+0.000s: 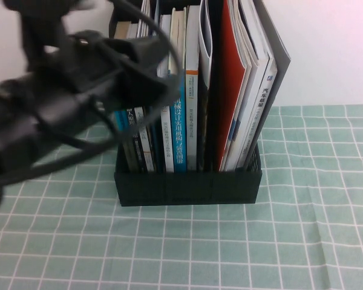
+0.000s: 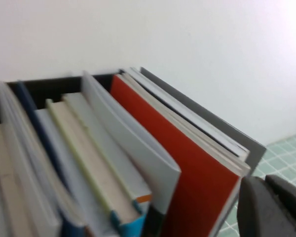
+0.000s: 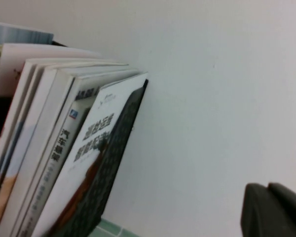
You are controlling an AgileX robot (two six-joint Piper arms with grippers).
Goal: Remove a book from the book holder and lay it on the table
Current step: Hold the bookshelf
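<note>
The black book holder [image 1: 187,187] stands on the green grid table [image 1: 302,241], full of upright books. The book [image 1: 279,57] leans at the holder's far right, its dark grey back facing inward. In the right wrist view its white front [image 3: 89,148] shows a black title and part of the picture. My left gripper [image 2: 264,181] is shut and empty, above the book tops beside the corner of the red book [image 2: 187,163]. My left arm [image 1: 66,96] covers the holder's left books. My right gripper [image 3: 268,187] is shut and empty, off to the book's side, and does not show in the high view.
A red thin book [image 1: 233,90] and white softcovers stand beside the book. A blue-spined book [image 1: 179,133] and several others fill the middle and left slots. A white wall lies behind. Open cloth lies in front and to the right of the holder.
</note>
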